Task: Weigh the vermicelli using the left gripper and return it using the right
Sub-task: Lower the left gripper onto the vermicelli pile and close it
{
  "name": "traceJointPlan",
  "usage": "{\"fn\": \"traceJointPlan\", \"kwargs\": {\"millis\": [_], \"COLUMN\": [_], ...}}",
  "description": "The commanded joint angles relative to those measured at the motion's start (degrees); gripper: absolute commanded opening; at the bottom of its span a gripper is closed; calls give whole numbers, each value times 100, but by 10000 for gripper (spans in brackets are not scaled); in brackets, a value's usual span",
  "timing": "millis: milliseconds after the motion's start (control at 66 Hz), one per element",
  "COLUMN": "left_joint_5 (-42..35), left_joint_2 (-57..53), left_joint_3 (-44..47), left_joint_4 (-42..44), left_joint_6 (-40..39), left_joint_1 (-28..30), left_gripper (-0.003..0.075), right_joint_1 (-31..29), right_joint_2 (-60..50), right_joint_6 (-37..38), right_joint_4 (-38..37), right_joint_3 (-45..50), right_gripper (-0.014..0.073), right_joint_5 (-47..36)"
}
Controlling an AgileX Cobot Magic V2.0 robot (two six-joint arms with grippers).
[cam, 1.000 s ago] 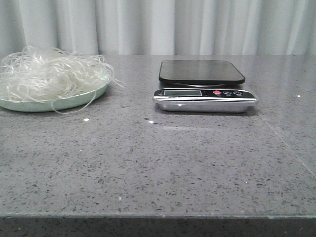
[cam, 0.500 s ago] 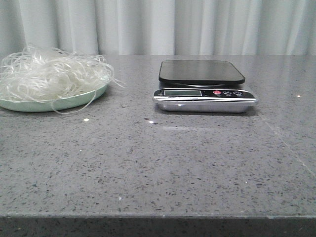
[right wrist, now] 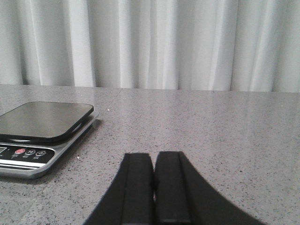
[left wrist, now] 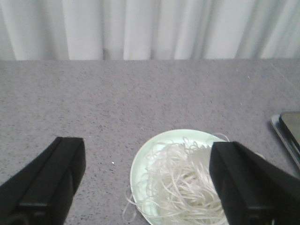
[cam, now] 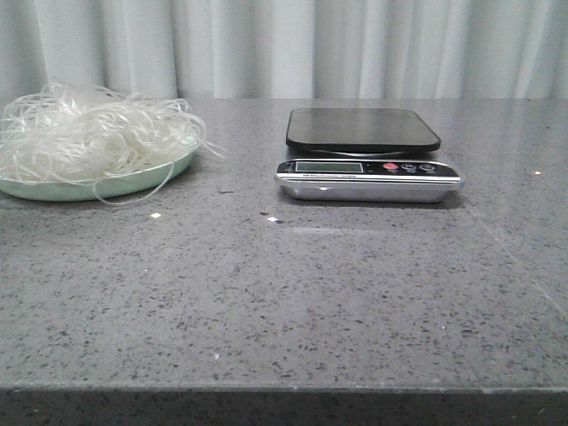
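- Front view: the vermicelli (cam: 89, 133) is seen heaped on a pale green plate (cam: 133, 182) at the far left of the grey speckled table (cam: 284, 302); a few strands hang over the plate rim.
- A kitchen scale (cam: 366, 160) is placed right of centre, well apart from the plate; its black platform carries nothing (display digits too small to be read).
- No arm is seen in the front view.
- Left wrist view: the left gripper (left wrist: 150, 183) is held above the plate with its fingers (left wrist: 47, 183) spread wide, the vermicelli framed between them and not touched.
- Right wrist view: the right gripper (right wrist: 153, 187) is held over bare table with its fingers pressed together, nothing between them; the scale lies off to one side.
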Motion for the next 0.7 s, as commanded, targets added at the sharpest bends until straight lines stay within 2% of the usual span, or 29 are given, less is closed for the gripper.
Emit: {"fn": "traceJointPlan", "kwargs": {"millis": [0, 182, 455, 682], "left_joint_5": [196, 727, 2168, 2909], "left_joint_2": [603, 1849, 3484, 4252], "left_joint_3": [-754, -1703, -3142, -3694], "left_joint_4": [-73, 19, -14, -184], "left_joint_6": [130, 176, 111, -4], "left_joint_1": [-337, -848, -846, -835], "left_gripper": [600, 599, 599, 600], "right_joint_1": [-27, -27, -27, -27], "right_joint_2": [-96, -96, -96, -96], "right_joint_6": [1, 1, 1, 1], "right_joint_4": [-23, -23, -23, -23], "right_joint_3": [-46, -46, -46, -46], "right_gripper": [160, 160, 160, 160], "right_joint_5": [-438, -438, -438, -438]}}
